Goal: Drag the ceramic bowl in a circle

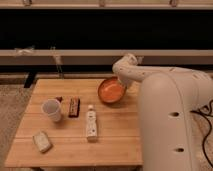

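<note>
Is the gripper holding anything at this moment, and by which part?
Yes. The gripper holds the right rim of the ceramic bowl.
</note>
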Controlling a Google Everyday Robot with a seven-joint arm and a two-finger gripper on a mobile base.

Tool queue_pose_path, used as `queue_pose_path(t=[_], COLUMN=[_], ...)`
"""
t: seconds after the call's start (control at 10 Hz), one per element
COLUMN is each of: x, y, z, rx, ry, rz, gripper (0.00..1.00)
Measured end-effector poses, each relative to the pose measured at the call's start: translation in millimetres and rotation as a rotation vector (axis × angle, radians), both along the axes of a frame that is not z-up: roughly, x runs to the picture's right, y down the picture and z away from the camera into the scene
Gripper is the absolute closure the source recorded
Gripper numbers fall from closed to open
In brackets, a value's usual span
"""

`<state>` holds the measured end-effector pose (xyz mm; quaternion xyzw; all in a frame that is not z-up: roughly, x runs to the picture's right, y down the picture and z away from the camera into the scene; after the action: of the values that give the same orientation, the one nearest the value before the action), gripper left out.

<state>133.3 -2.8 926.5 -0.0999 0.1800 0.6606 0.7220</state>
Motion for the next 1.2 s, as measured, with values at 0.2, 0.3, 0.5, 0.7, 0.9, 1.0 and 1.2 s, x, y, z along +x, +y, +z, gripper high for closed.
queue_pose_path(t=[0.2, 0.3, 0.5, 0.7, 0.9, 1.0, 1.2], x=[-7, -1, 27, 65, 116, 133, 155], y=[26, 37, 57, 72, 77, 73, 59], z=[-22.2, -29.4, -34.4, -34.4, -27.5, -23.2, -10.1], rx=[-0.017, -0.034, -0.071, -0.097, -0.111, -0.110, -0.095], ry=[-0.039, -0.045, -0.024, 0.035, 0.125, 0.158, 0.208], rz=[-0.033, -0.033, -0.013, 0.007, 0.045, 0.059, 0.065], gripper=[1.00, 1.00, 1.00, 1.00, 1.00, 1.00, 1.00])
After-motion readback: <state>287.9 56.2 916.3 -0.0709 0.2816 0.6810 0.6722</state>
